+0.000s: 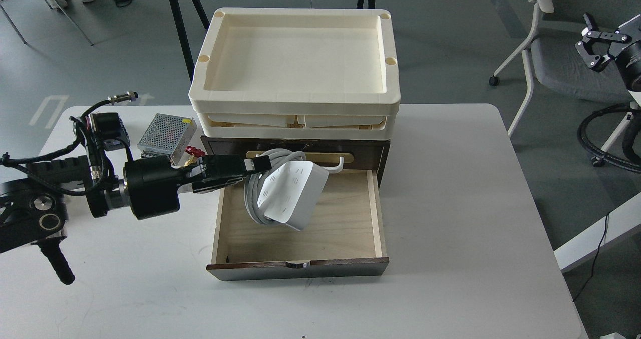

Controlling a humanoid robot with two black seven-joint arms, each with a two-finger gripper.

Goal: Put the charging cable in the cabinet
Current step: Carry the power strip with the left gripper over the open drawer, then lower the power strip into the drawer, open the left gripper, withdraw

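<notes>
A smooth white rectangular table (450,219) with rounded corners stands on a grey floor (450,38); a grey padded chair on castors (561,53) sits at the right, and black stand legs (180,23) rise behind the table. On the table rests a dark brown wooden box cabinet (370,151) whose light plywood drawer (345,229) is pulled fully out, its grain visible and its dark front rail nearest the viewer. Two stacked cream plastic trays (295,98), matte with rounded rims, sit on top of the cabinet. Just left of the cabinet lies a perforated metal power supply box (165,133).

The left gripper (250,168), black and boxy on a thick cylindrical wrist, reaches in from the left with its jaws clenched on the thin white cord looped around the white rectangular power strip (293,194). The strip hangs tilted over the open drawer, near its back left part, glossy with rows of socket slots facing up.

The right gripper (593,48) is raised at the far right above the chair, well away from the table, its jaws spread apart and grasping nothing.
</notes>
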